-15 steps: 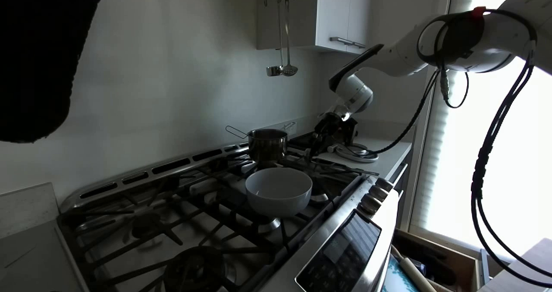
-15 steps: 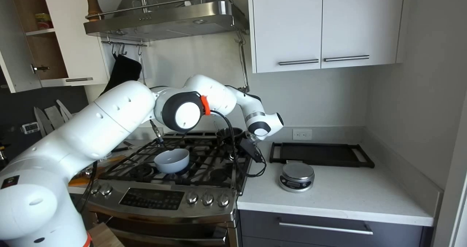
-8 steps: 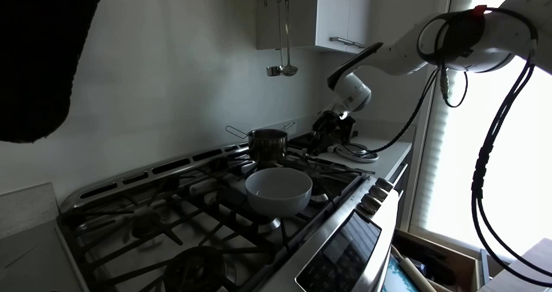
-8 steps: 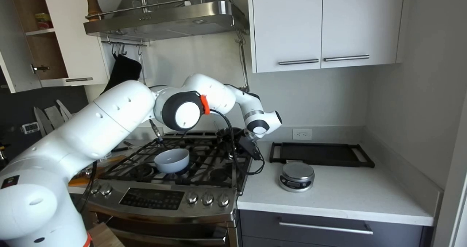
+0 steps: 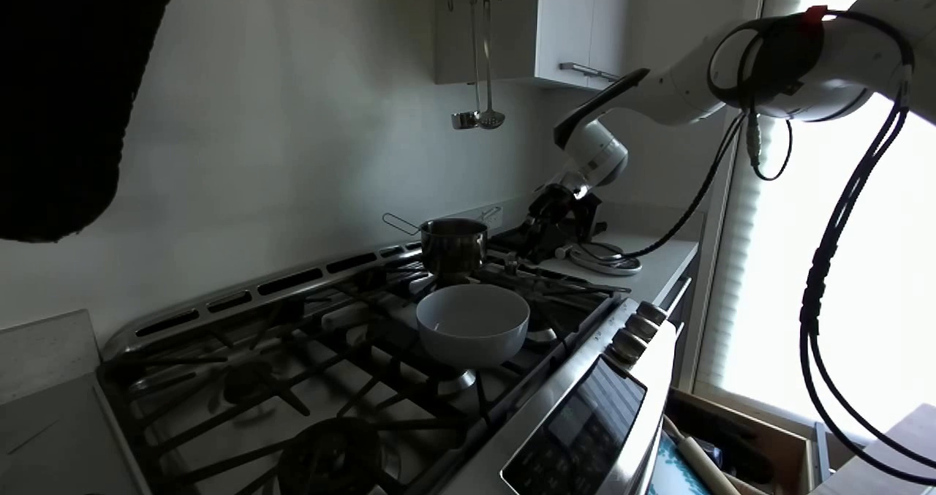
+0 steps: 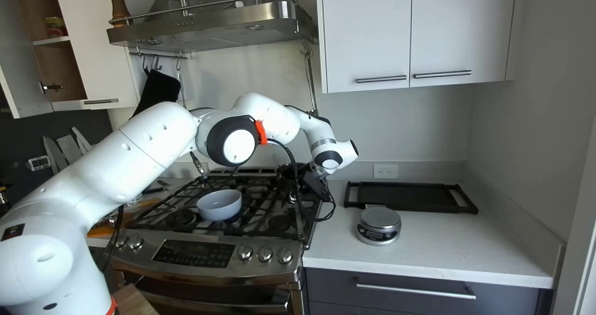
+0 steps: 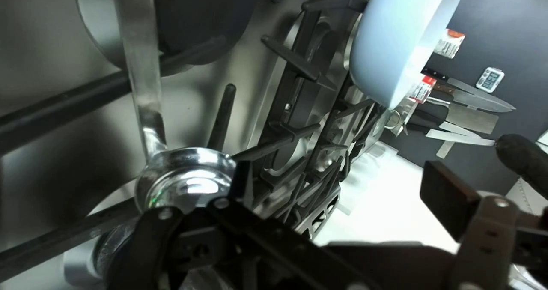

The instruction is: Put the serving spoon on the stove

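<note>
Serving spoon (image 7: 145,93) lay along the right edge of the stove (image 6: 205,272)! Left to right: white bowl (image 6: 219,208) sat mid-stove, pot (image 5: 453,250) near the back right corner, gripper (image 7: 344,185) loomed, fingers (image 7: 447,200) spread wide, one by the spoon's cup (image 7: 188,183); then the counter (image 6: 447,245), scale (image 6: 379,226), tray (image 6: 405,196) along its back edge, wall (image 6: 409,129) beyond.

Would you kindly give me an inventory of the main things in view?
stove: one, silver and black, below hood
hood: one, silver, above stove
serving spoon: one, silver, over stove
bowl: one, whitish, on stove
pot: one, silver, back of stove
scale: one, silver, on counter
tray: one, black, on counter
mitt: one, black, near hood
cabinets: at least two, white, beside hood
hanging utensils: at least two, silver, near cabinets
knives: at least three, silver, on dark wall
arm: one, white, over stove
end effector: one, black, beside serving spoon
</note>
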